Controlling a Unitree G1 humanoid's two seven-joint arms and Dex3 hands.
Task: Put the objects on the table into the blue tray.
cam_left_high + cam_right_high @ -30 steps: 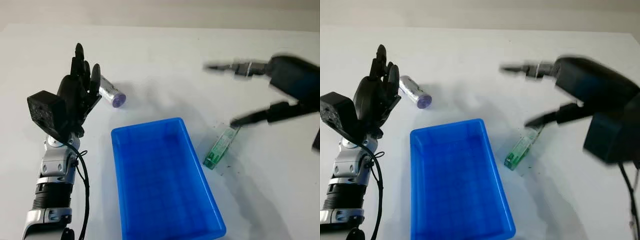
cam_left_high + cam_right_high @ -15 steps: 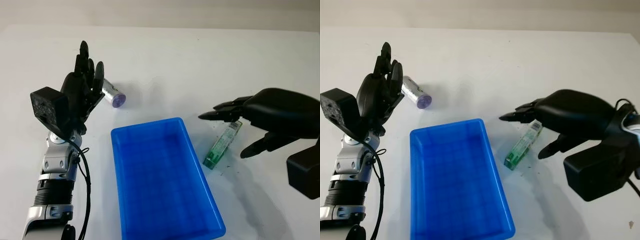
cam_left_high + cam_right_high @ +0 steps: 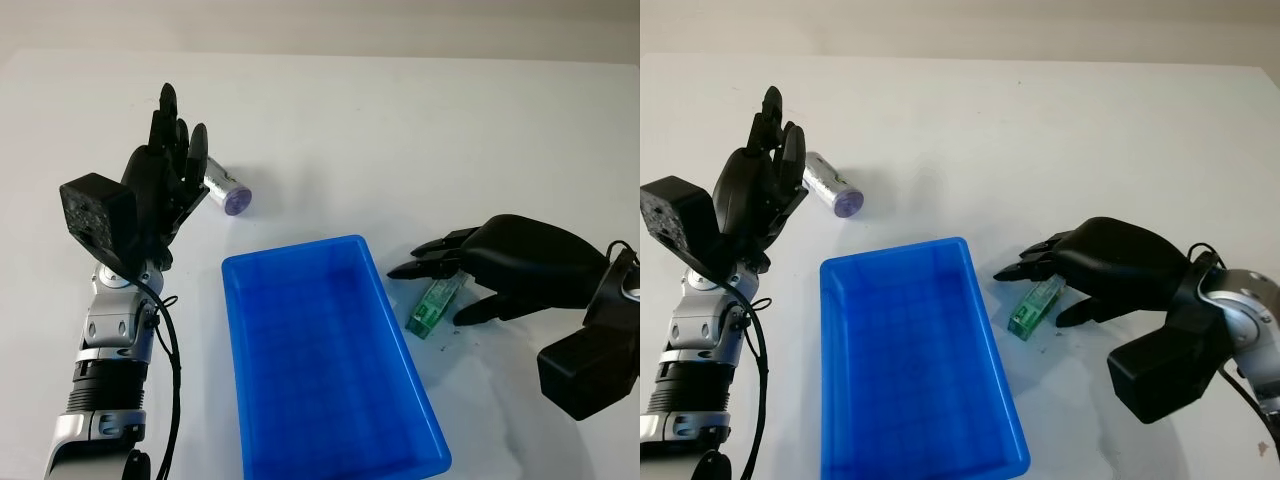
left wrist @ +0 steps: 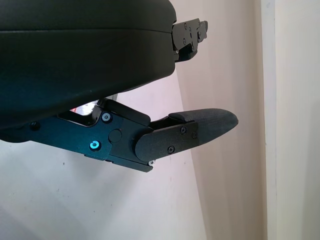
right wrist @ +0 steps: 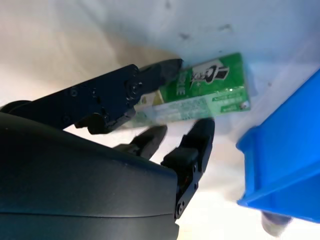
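Pickup stage: green packet (image 3: 434,306), on table just right of blue tray (image 3: 330,440).
Right hand (image 3: 500,270) cupped over it, fingers not yet clamped; next, close and lift. Left hand (image 3: 160,190) open, raised beside silver tube (image 3: 224,187).

Right hand (image 3: 1060,285) low, left hand (image 3: 160,190) raised

Blk hands (image 3: 160,190), silver forearm (image 3: 105,380) w/ blk cable (image 3: 172,370).
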